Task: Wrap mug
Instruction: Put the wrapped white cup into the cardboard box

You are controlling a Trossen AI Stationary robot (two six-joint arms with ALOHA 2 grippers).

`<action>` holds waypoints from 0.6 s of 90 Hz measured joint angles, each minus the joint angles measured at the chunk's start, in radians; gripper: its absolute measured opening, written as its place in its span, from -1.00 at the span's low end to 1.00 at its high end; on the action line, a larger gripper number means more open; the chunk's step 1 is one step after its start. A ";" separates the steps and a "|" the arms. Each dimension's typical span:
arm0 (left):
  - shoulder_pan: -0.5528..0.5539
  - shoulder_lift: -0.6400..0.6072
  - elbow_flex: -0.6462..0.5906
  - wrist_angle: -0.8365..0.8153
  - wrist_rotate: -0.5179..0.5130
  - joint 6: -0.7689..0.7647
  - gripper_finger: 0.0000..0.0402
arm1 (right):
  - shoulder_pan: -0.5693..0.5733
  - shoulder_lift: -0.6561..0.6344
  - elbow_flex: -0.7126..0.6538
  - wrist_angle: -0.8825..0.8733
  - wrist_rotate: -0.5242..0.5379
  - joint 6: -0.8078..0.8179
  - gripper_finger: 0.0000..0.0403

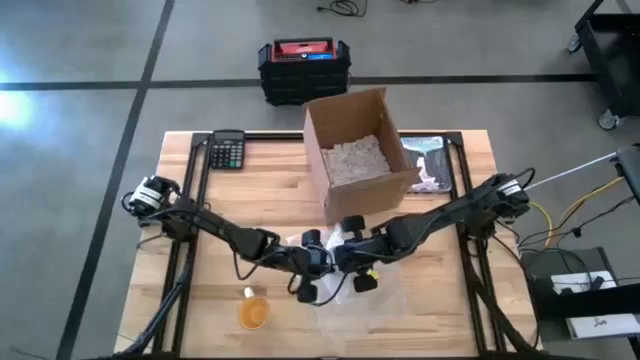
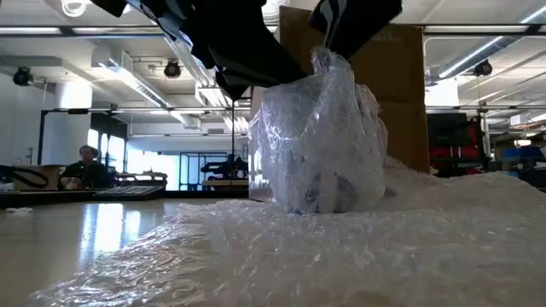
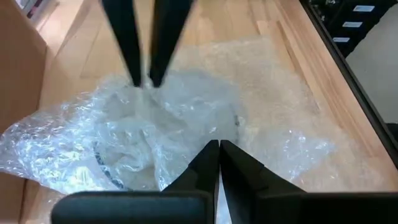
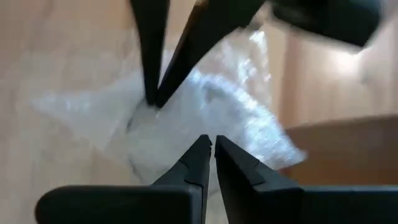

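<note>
High view: both arms reach in from the sides and meet at the front centre of the wooden surface [image 1: 270, 190]. The left gripper [image 1: 312, 262] and right gripper [image 1: 352, 256] hang close together over a sheet of bubble wrap [image 1: 385, 290]; the mug under them is hidden. Behind stands an open cardboard box [image 1: 355, 150] with pale filler. A calculator [image 1: 227, 151] lies at the back left, an orange cup [image 1: 254, 314] at the front left, and a black case [image 1: 304, 66] on the floor beyond.

Low view: the mug [image 2: 320, 136] stands upright on the spread wrap, fully covered in clear bubble film gathered to a twisted peak on top. Dark gripper parts meet the bundle at that peak. A person [image 2: 85, 162] sits far off in the room.

Left wrist view: the left arm's jaws are closed, tips together, just above the crumpled film; the mug's round rim [image 3: 109, 177] shows faintly through it. The right arm's fingers [image 3: 127, 43], nearly shut, pinch the gathered film opposite.

Right wrist view: the right arm's jaws are closed to a thin slit over the white bundle; the other pair pinches the film beyond.
</note>
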State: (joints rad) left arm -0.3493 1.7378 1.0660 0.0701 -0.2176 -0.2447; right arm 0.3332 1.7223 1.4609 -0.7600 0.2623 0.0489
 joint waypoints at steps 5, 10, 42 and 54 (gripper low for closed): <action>0.000 0.000 0.000 0.001 -0.001 0.000 -1.00 | -0.004 0.000 -0.002 0.014 0.034 -0.009 -0.93; 0.000 0.001 0.000 0.000 -0.001 0.000 -0.99 | -0.010 0.012 -0.009 0.059 0.038 -0.015 -0.93; 0.003 -0.005 0.000 -0.018 -0.009 -0.001 -0.98 | -0.029 0.203 -0.047 0.113 -0.127 -0.005 -0.93; 0.001 -0.009 -0.003 -0.012 -0.015 0.003 -0.99 | -0.042 0.219 -0.050 0.104 -0.147 0.005 -0.93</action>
State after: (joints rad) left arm -0.3481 1.7284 1.0626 0.0580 -0.2322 -0.2414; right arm 0.2908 1.9415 1.4105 -0.6556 0.1157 0.0540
